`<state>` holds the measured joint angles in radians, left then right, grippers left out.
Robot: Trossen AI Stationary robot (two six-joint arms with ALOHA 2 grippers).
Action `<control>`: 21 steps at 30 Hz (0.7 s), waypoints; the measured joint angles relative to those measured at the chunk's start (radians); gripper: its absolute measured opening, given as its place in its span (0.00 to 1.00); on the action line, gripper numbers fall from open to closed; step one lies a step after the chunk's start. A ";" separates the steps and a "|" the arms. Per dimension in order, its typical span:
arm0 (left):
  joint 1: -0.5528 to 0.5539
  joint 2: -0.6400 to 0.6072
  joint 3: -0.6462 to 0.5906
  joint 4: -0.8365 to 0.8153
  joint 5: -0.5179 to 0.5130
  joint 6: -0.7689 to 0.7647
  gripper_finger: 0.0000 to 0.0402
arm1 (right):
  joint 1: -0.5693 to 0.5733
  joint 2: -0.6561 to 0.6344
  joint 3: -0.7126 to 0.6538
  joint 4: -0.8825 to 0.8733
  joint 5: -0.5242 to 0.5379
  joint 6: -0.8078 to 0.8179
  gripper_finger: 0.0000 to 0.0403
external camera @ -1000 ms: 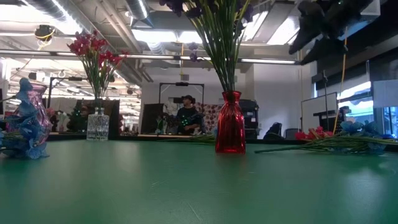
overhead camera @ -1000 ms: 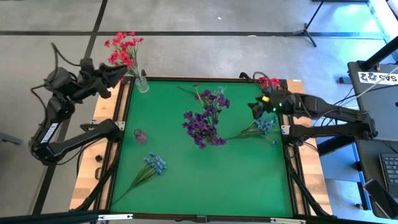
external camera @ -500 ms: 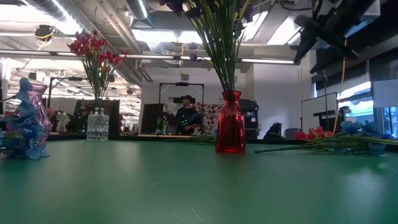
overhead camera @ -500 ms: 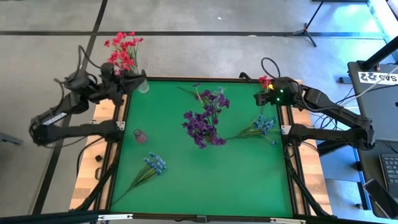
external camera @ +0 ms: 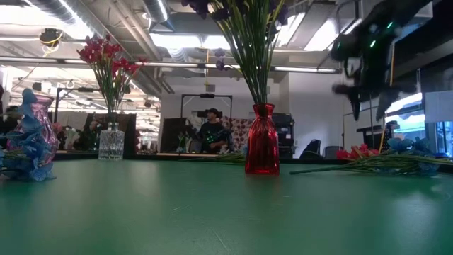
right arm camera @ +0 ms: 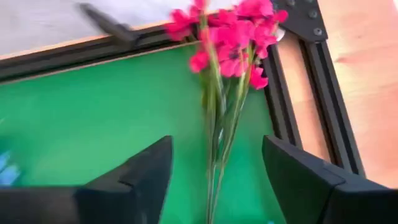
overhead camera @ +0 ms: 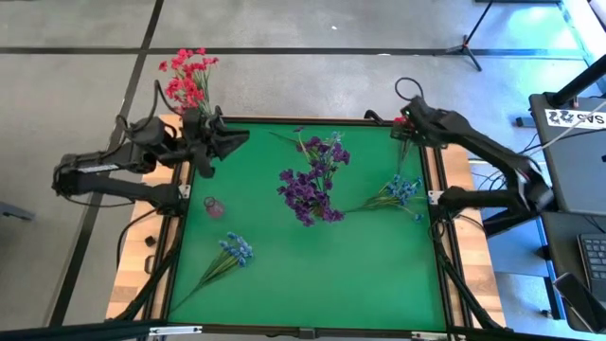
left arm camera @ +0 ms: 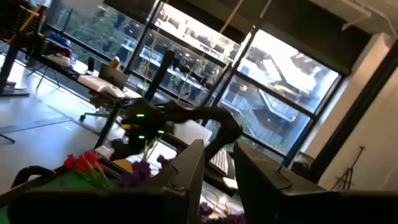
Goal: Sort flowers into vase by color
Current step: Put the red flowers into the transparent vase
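Red-pink flowers (overhead camera: 187,78) stand in a clear vase (external camera: 111,144) at the table's far left corner. Dark purple flowers (overhead camera: 312,178) fill a red vase (external camera: 262,150) mid-table. One red-pink sprig (right arm camera: 230,50) lies at the far right corner. My right gripper (right arm camera: 214,180) hovers over it, open, with a finger on either side of its stems and apart from them. One light blue sprig (overhead camera: 400,194) lies by the right edge, another (overhead camera: 232,251) lies near the left. My left gripper (overhead camera: 235,142) is nearly closed, raised beside the clear vase, and holds nothing.
A small pink vase (overhead camera: 213,206) stands near the left edge. A black frame (overhead camera: 440,227) rims the green mat. The near half of the mat (overhead camera: 331,275) is bare but for the light blue sprig near the left. People sit in the room (external camera: 212,131) beyond the far edge.
My left gripper swung from outside the far left corner toward the right, and now reaches over the mat next to the clear vase. My right gripper moved from above the blue sprig toward the far edge. It tipped down and now hangs over the red-pink sprig at the far right corner.
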<state>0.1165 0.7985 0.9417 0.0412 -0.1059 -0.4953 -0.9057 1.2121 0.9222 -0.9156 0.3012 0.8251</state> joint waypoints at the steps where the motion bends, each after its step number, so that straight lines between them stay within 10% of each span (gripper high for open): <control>1: -0.011 0.001 0.000 -0.003 0.002 0.004 0.21 | -0.009 0.036 -0.001 0.013 0.000 0.016 0.58; 21: -0.088 -0.002 0.000 -0.062 -0.034 0.087 0.21 | 0.011 0.286 -0.248 0.394 0.027 0.307 0.38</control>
<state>0.0288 0.7963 0.9417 -0.0211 -0.1397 -0.4080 -0.8951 1.4982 0.6745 -0.5216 0.3279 1.1317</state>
